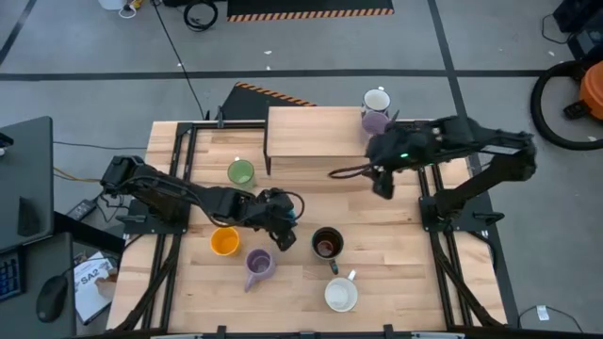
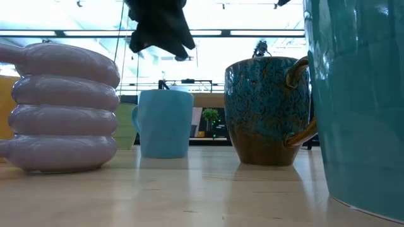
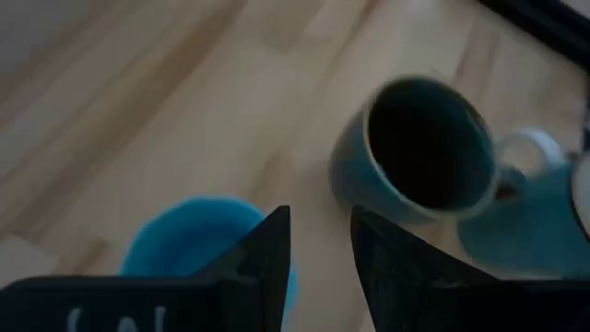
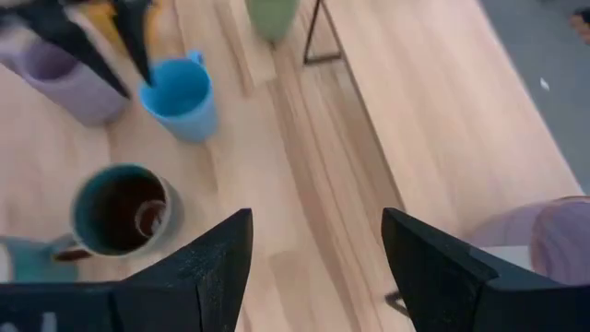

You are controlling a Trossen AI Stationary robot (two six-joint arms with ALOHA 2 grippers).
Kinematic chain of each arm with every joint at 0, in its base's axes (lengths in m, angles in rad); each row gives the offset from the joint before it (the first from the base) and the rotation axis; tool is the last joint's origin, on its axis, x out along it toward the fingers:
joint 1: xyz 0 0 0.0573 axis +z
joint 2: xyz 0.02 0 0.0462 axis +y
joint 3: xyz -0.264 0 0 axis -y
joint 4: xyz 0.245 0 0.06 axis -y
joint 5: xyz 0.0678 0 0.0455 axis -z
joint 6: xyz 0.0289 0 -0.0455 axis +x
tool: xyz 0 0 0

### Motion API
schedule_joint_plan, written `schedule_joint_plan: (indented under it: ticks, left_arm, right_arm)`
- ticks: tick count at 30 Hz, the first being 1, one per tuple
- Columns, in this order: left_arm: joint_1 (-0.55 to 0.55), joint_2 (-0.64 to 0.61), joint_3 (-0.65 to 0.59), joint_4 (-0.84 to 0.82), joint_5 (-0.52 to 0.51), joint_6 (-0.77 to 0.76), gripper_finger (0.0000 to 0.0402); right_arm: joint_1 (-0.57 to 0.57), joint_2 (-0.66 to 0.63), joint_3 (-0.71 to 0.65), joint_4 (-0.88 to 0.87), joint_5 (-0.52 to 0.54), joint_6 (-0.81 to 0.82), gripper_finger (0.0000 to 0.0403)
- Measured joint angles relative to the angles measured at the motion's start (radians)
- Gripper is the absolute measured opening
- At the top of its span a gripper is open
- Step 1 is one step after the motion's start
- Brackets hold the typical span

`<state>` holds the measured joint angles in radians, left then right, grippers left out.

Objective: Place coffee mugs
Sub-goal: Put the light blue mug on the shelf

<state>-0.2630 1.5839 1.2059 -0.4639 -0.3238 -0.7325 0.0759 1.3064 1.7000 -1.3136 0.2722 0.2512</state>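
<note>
My left gripper [image 1: 279, 224] hangs open just above the blue mug [image 4: 180, 97], which stands upright on the table; the low view shows a gap between the left gripper [image 2: 161, 38] and the blue mug's rim [image 2: 165, 92]. Around it stand the orange mug [image 1: 224, 241], a ribbed lilac mug [image 1: 257, 266], the dark teal-brown mug [image 1: 327, 243], the green mug [image 1: 240, 172] and a mug with a cream inside [image 1: 341, 294]. A white mug [image 1: 376, 98] and a second lilac mug [image 1: 375, 121] sit on the raised wooden shelf [image 1: 311, 132]. My right gripper [image 1: 382, 185] is open in the air by the shelf's front edge.
The raised shelf stands on dark metal legs [image 4: 318, 41] at the table's far side. Bare wood lies between the shelf and the dark mug [image 4: 120, 210]. Black frame rails [image 1: 179, 179] run along both table sides. In the low view the nearest mug's teal wall [image 2: 360, 94] fills the right.
</note>
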Motion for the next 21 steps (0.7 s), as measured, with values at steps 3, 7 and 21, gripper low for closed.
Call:
schedule_joint_plan:
  ticks: [3,7,21]
  left_arm:
    - [0.0,0.038,-0.002,0.0,-0.021,-0.041,0.0121]
    - [-0.001,0.071,-0.001,0.041,-0.025,-0.072,0.0121]
    - [-0.036,0.109,0.096,-0.126,-0.169,-0.057,0.0121]
  right_arm:
    - [0.019,-0.055,0.0,0.025,0.013,0.008,0.0246]
    - [0.051,-0.099,0.0,0.042,0.045,0.018,0.0246]
    - [0.147,-0.097,0.0,0.037,0.085,0.034,0.0246]
